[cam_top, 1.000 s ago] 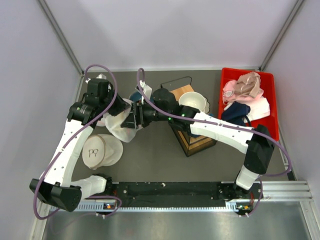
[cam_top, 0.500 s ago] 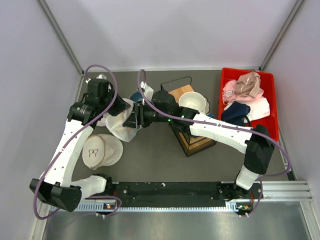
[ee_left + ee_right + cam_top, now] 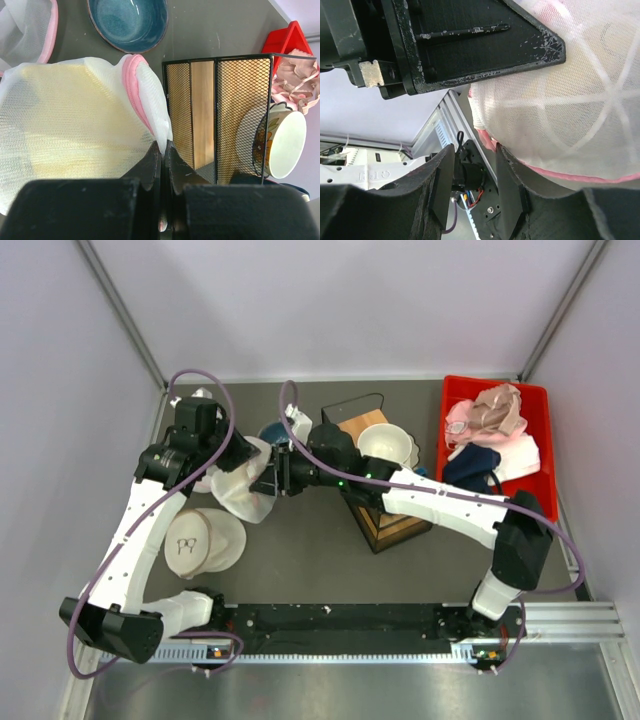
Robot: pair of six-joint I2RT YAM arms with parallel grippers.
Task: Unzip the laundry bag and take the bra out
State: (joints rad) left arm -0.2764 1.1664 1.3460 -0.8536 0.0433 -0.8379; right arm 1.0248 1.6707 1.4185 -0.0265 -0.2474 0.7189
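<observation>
Step in hand: by my reading, getting hold of the zipper pull on the pink trim [image 3: 132,85] while the other arm anchors the bag.
Left pincer [image 3: 163,145]: together, clamped on a fold of white mesh just beside the pink trim.
Right pincer [image 3: 475,150]: fingers apart, a bit of pink trim at their mouth, nothing clamped that I can see.
Laundry bag [image 3: 75,120]: held up above the tabletop [image 3: 320,550] between the two pincers, bunched toward the left one, beside the black wire rack [image 3: 215,110] and near the blue bowl [image 3: 127,22].
Bra [image 3: 60,110]: inside the bag, showing only as a yellow glow through the mesh; none of it is out.
Doing it well: close the right pincer on the pull tab alone, not on mesh or trim. Draw along the line of the zipper rather than away from the bag. Hold the left grip firm so the trim is taut and the slider does not snag cloth.
Risk: a pinch on trim instead of the tab would drag the whole bag.
Hidden, top view: both wrists cover most of the bag, so the zipper line cannot be followed.
Hidden, right wrist view: the left pincer's black body fills the upper part, and the pull tab itself is not clearly made out.
Unclear: whether the zipper is open at all, and how the bra's cups and straps lie.
</observation>
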